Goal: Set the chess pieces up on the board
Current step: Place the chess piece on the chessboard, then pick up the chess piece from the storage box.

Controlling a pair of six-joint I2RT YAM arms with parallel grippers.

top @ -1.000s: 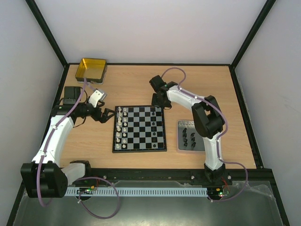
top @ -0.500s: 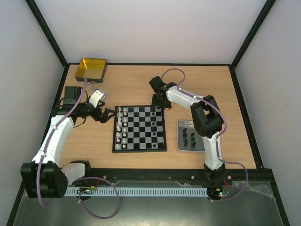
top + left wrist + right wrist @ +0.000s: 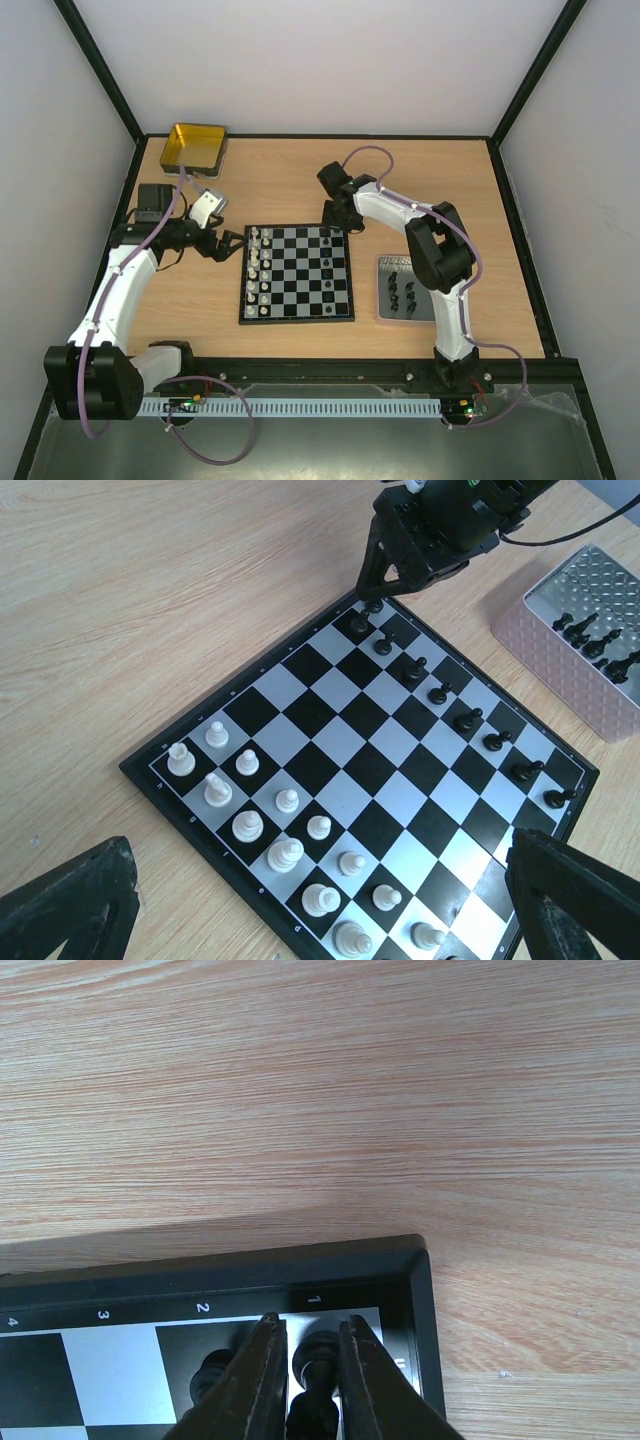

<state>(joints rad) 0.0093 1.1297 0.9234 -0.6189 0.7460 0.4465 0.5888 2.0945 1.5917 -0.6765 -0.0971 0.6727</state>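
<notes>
The right gripper [image 3: 308, 1330] is hanging over the far right corner of the board [image 3: 300, 278], jaws pinching a black piece [image 3: 318, 1358] on the corner square. The left gripper [image 3: 231, 243] is hovering just left of the board, jaws spread wide. More black pieces [image 3: 402, 295] are sitting in the tray [image 3: 384, 303] on the right.

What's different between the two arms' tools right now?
The left tool is wide open and empty beside the board; the right tool is nearly closed around a black piece on a corner square. Both have two dark fingers.
</notes>
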